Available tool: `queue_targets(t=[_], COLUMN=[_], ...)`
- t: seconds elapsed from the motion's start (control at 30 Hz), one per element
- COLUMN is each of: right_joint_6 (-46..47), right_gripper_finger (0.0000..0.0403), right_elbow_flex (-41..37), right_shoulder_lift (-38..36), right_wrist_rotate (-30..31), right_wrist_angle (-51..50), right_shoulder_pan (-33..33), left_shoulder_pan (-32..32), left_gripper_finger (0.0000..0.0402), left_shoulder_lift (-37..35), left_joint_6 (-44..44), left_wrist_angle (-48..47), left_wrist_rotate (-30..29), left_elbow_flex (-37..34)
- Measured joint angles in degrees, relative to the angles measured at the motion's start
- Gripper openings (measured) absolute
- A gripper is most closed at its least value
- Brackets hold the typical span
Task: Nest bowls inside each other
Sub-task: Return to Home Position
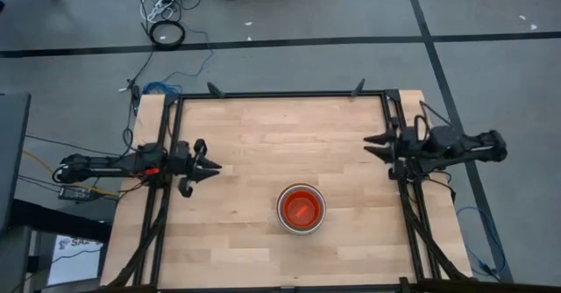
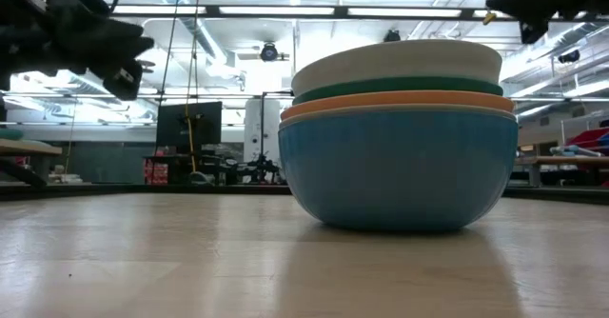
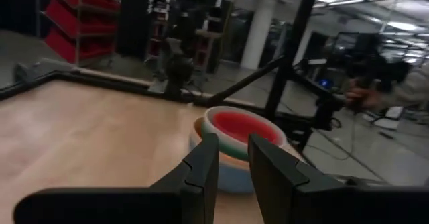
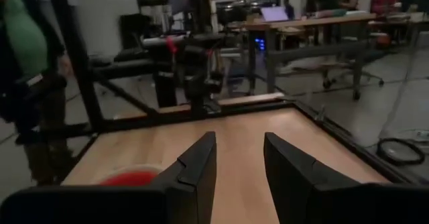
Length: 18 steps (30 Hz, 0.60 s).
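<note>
The bowls stand nested in one stack (image 1: 301,209) on the wooden table, near its front edge and a little right of the middle. A large blue bowl (image 2: 400,180) is outermost and rests by its base on the wood. Orange, teal and white rims (image 2: 400,70) show above it, and a red-orange bowl (image 3: 240,123) lies innermost. My left gripper (image 1: 213,167) hovers open at the table's left side, pointing level toward the stack (image 3: 228,150). My right gripper (image 1: 368,144) hovers open at the right side, with nothing between its fingers (image 4: 198,160).
Black frame rails (image 1: 280,94) run along the table's far, left and right edges. Bare wood (image 1: 280,135) lies between the two grippers and the stack. A person (image 4: 20,63) stands beyond the table in the right wrist view. Another person's arm (image 3: 402,90) shows in the left wrist view.
</note>
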Motion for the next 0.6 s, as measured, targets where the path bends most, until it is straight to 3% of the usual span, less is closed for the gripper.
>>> queue_targets(t=[0.33, 0.6], right_joint_6=[-2.20, -9.46], right_gripper_finger=[0.0114, 0.0114], right_elbow_flex=[-12.33, -14.13], right_shoulder_lift=[-4.28, -7.12], right_wrist_rotate=[-6.64, 0.93], right_wrist_angle=[21.15, 20.75], right_shoulder_pan=[0.00, -0.04], left_shoulder_pan=[0.00, 0.00], left_gripper_finger=[0.0090, 0.0090], left_shoulder_lift=[0.00, 0.00], left_joint_6=[2.74, 2.48], left_wrist_angle=[0.98, 1.51], left_wrist_rotate=[-1.46, -1.60], left_elbow_flex=[0.00, -0.02])
